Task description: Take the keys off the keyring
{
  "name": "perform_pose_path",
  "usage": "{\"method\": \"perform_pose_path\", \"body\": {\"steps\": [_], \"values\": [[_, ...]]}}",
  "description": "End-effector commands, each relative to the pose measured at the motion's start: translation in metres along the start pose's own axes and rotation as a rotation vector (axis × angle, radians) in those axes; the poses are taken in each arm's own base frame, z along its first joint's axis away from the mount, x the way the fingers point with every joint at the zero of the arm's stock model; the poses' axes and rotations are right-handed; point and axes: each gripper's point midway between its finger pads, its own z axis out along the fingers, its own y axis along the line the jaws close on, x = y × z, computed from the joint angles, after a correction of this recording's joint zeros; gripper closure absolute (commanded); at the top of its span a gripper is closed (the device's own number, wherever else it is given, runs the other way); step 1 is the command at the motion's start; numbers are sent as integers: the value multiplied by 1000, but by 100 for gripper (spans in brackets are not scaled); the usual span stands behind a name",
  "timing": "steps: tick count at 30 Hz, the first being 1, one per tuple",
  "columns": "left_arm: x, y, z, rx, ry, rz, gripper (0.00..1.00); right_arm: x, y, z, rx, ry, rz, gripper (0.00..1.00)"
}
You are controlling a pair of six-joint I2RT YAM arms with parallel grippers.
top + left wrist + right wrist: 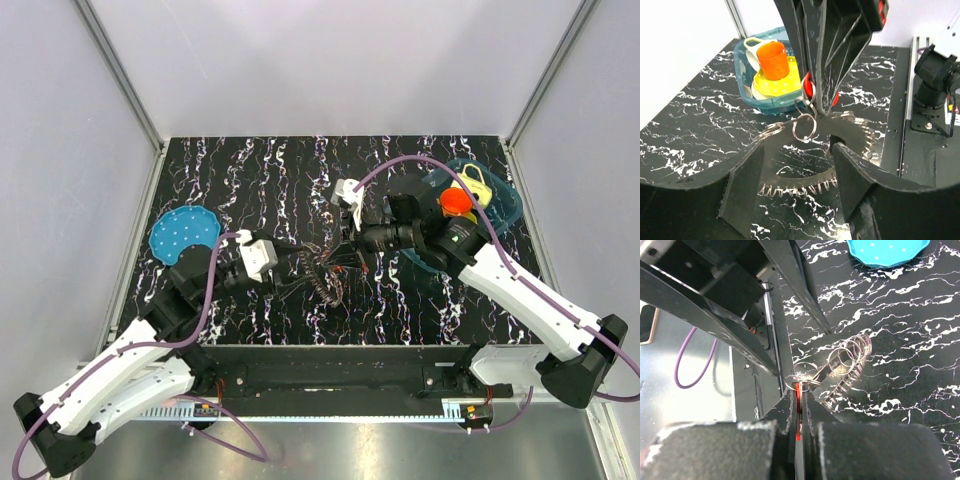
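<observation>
The keyring (pixel 799 180) is a dark ring hanging tilted over the marbled table, with the keys (pixel 865 137) fanned along it like teeth. My left gripper (pixel 799 149) stands wide with its fingers clear of the ring, not gripping it. My right gripper (pixel 801 389) comes in from the far side and is shut on the small red piece (pixel 797 400), which hangs by small silver split rings (pixel 802 375) from the bunch. In the top view the keys (pixel 325 272) sit mid-table between the left gripper (pixel 300 262) and the right gripper (pixel 352 240).
A teal bin (pixel 505 205) at the back right holds an orange cup (pixel 455 201) and yellow and white dishes. A blue round disc (pixel 182 233) lies at the left edge. The black rail runs along the near table edge.
</observation>
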Motion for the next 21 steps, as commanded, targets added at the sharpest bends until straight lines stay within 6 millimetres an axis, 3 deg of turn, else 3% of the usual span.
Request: {"method": "perform_pose_path", "body": {"steps": [1, 4, 9, 21], "values": [[-10, 8, 7, -15, -36, 70, 37, -36, 14, -7, -55, -89, -55, 100], [-12, 17, 6, -65, -41, 81, 39, -37, 16, -8, -64, -96, -53, 100], [-26, 15, 4, -63, -115, 108, 41, -36, 17, -6, -76, -94, -44, 100], [-15, 4, 10, -5, -79, 104, 46, -39, 19, -6, -79, -105, -42, 100]]}}
